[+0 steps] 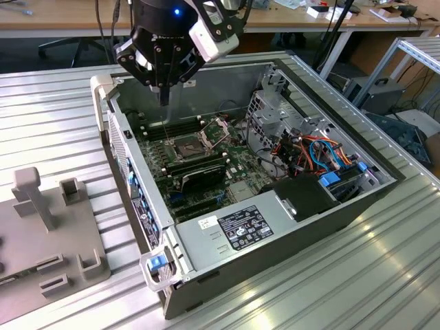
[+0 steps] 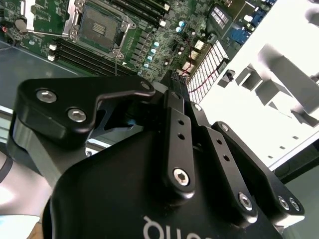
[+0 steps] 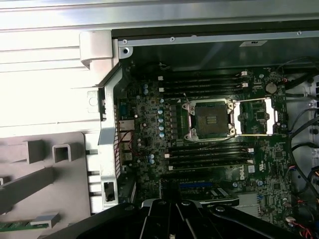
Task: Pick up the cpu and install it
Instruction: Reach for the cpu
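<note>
The open computer case (image 1: 289, 227) lies on its side with the motherboard (image 1: 206, 172) facing up. The dark square socket (image 1: 187, 146) is uncovered and shows in both wrist views (image 3: 212, 119) (image 2: 102, 25), with nothing resting in it. Its shiny retention frame (image 1: 214, 130) (image 3: 254, 117) is swung open beside it. My gripper (image 1: 163, 102) hangs above the case's far corner on the exterior view's left, a little up and left of the socket. It is shut with its fingers drawn to a narrow point, and nothing shows between them. The cpu is out of view.
A grey fixture block (image 1: 51, 227) with slots and posts lies on the ribbed metal table (image 1: 385, 275) at the exterior view's left. Memory sticks (image 3: 207, 154) flank the socket. A power supply (image 1: 240, 234), drive cage (image 1: 275, 110) and cable bundle (image 1: 316, 155) take up the case's right side.
</note>
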`<act>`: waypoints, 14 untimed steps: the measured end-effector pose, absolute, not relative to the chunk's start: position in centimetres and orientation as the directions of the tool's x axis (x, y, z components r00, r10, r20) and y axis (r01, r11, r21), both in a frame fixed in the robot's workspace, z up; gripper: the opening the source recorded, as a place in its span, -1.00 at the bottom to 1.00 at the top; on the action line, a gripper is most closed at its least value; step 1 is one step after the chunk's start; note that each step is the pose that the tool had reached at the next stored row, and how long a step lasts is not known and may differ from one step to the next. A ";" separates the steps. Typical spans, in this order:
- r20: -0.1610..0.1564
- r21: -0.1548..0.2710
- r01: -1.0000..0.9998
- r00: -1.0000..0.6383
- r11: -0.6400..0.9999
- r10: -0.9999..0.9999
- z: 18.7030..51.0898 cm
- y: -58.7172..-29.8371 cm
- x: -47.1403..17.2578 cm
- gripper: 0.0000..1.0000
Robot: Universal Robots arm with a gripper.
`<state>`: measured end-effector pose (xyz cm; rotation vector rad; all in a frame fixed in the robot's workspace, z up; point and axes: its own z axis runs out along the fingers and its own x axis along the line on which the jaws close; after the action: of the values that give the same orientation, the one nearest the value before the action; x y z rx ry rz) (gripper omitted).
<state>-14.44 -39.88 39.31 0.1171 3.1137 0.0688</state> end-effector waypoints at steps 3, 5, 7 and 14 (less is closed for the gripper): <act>-0.023 0.045 0.074 -0.997 0.996 0.075 39.3 -39.9 -14.7 -0.79; -0.023 0.045 0.074 -0.997 0.996 0.075 39.3 -39.9 -14.9 -0.79; -0.023 0.045 0.074 -0.997 0.996 0.075 39.3 -39.9 -14.9 -0.79; -0.023 0.045 0.074 -0.997 0.996 0.075 39.3 -39.9 -15.5 -0.79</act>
<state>-15.47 -39.89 39.31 0.1165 3.1137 0.0687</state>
